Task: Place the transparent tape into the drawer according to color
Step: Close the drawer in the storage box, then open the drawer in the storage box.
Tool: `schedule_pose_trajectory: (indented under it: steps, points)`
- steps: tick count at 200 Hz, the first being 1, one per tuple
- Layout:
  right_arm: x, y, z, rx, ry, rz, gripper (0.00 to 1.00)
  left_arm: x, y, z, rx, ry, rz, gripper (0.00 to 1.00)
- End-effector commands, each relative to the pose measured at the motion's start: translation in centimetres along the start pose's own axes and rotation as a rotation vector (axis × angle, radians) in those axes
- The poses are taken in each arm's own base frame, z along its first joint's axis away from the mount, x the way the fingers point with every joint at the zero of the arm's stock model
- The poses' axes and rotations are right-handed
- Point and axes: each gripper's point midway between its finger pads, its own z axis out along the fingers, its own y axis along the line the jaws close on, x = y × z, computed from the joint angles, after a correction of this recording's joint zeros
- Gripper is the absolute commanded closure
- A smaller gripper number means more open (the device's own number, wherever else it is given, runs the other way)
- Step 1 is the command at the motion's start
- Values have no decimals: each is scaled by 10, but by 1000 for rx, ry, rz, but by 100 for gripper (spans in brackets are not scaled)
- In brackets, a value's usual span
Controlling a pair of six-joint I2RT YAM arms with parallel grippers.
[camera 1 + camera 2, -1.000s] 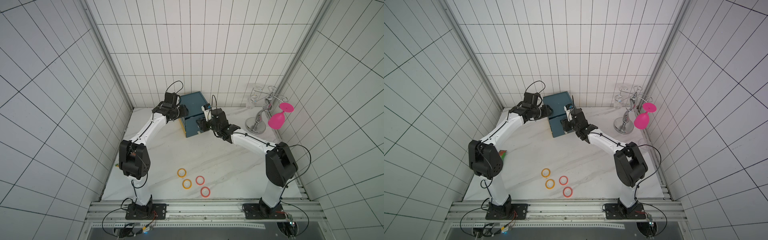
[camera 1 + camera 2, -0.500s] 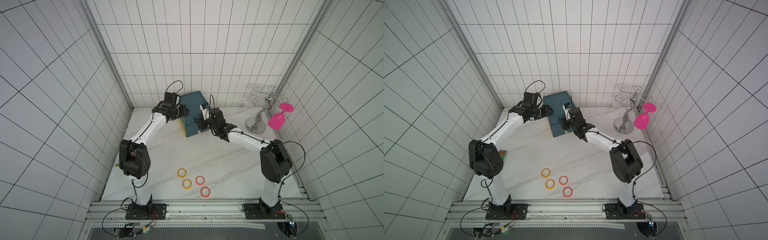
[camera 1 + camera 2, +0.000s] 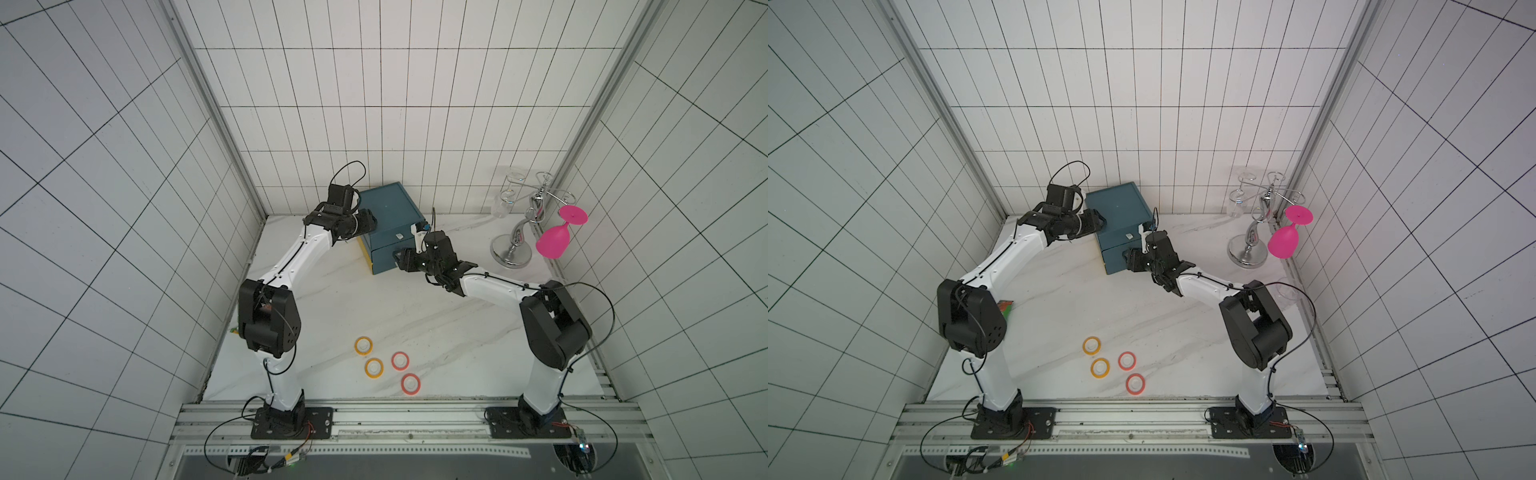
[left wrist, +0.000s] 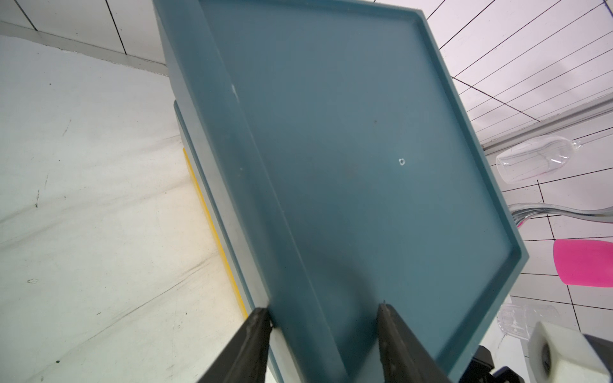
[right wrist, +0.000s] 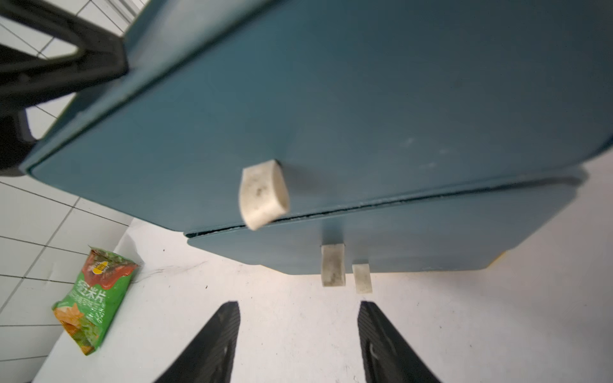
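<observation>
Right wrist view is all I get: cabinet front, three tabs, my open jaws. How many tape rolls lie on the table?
Observer: Four, seen in both top views. Two orange rolls and two red rolls lie flat in a cluster, far from the cabinet.
Operator: Any purple ones out there?
Observer: No purple roll shows in any view.
Operator: What is that dark shape at the cabinet's top corner?
Observer: That is the left gripper. It holds the cabinet by its top edge, with one finger outside the wall and one on top.
</observation>
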Motion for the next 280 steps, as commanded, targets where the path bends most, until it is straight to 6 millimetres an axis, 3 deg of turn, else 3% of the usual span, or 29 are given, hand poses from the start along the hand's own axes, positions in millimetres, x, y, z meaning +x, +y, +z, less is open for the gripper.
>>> schedule_pose_trajectory:
  steps: [1, 122, 163, 253, 280]
  points:
    - [-9, 1, 5, -103, -31, 163, 38, 7, 6, 9, -11, 40, 8, 45]
    - [-4, -14, 25, -186, -38, 366, 48, 6, 8, 6, -10, 39, 10, 46]
    - [-1, -17, 28, -181, -33, 384, 60, 7, 8, 6, -9, 43, 10, 45]
    - [10, -26, 33, -154, -19, 410, 58, 7, 9, 6, -8, 45, 9, 46]
    - [9, -25, 35, -162, -18, 422, 65, 7, 8, 6, -6, 47, 10, 46]
